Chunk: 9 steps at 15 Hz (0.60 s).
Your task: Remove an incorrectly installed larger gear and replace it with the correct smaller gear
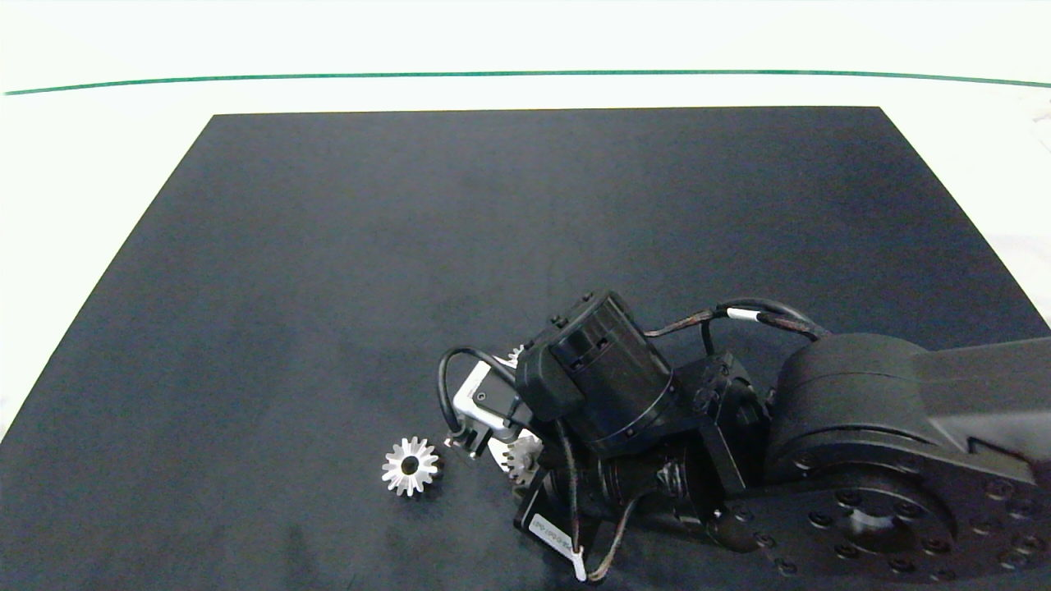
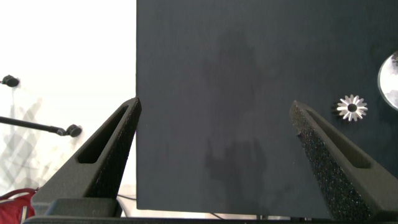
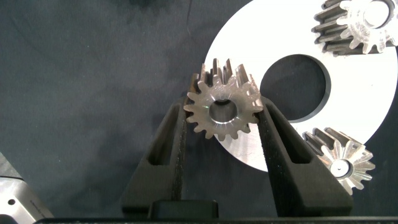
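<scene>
In the right wrist view my right gripper (image 3: 222,106) is shut on the smaller gear (image 3: 224,113), a silvery gear with short blunt teeth and a round centre hole. The gear hangs over the rim of a white disc (image 3: 261,43) with a large round hole. The larger gear (image 1: 410,466), star-like with long pointed teeth, lies flat on the black mat, left of the right wrist (image 1: 608,394). It also shows in the left wrist view as the larger gear (image 2: 352,107). My left gripper (image 2: 216,106) stands open over the mat's edge with nothing between its fingers.
Two more gears sit on the disc, one gear (image 3: 357,28) and another gear (image 3: 339,163) either side of the hole. The black mat (image 1: 410,246) lies on a white table (image 1: 98,164). A gear (image 1: 523,455) peeks out beside the right wrist.
</scene>
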Tool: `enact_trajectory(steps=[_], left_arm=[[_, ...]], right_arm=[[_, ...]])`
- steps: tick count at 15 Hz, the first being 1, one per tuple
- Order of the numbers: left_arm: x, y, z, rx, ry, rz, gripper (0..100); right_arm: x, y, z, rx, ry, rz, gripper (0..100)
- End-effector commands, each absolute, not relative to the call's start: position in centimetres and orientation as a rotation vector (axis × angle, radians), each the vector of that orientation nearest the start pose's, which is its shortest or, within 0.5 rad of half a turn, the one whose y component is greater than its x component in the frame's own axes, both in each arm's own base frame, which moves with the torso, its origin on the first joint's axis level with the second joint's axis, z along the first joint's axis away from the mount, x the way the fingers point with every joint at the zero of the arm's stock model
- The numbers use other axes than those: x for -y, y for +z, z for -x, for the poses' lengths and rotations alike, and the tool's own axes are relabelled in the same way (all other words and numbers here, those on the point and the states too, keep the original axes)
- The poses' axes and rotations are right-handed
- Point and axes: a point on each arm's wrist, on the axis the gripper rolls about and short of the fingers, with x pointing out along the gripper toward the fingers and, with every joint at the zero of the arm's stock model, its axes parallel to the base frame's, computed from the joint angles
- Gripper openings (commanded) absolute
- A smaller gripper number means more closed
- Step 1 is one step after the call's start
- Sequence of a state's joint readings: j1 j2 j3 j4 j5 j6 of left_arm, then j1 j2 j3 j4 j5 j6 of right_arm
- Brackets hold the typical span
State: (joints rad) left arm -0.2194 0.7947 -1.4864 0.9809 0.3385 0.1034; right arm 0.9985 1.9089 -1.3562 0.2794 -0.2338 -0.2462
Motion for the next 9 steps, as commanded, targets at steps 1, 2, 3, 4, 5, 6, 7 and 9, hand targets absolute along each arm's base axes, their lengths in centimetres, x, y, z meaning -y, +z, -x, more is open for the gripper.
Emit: enact_trajectory(steps=[1,2,3,4,5,6,7,9], left_arm=[[-1.32,35.40,2.44,-0.291,0.105,-0.185,100],[-1.30,35.40,2.39,-0.292,0.105,-0.186,100],[-1.32,35.40,2.44,-0.291,0.105,-0.185,100],[-1.30,35.37,2.37,-0.294,0.105,-0.186,100],[-1.30,35.37,2.37,-0.294,0.105,-0.188,100],[-1.30,35.37,2.37,-0.294,0.105,-0.188,100],[-1.30,35.37,2.37,-0.294,0.105,-0.189,100],[-1.29,35.35,2.35,-0.296,0.104,-0.194,100]], right_arm=[[-29.68,18.10,-19.74,-0.609,0.808,0.716,25],[-29.67,18.06,-19.73,-0.610,0.808,0.717,25],[-29.64,18.11,-19.71,-0.608,0.809,0.718,25],[-29.64,18.11,-19.71,-0.608,0.809,0.719,25],[-29.62,18.09,-19.70,-0.609,0.809,0.724,25],[-29.65,18.07,-19.72,-0.610,0.810,0.727,25],[-29.65,18.07,-19.72,-0.610,0.810,0.727,25],[-29.60,17.96,-19.69,-0.620,0.811,0.737,25]])
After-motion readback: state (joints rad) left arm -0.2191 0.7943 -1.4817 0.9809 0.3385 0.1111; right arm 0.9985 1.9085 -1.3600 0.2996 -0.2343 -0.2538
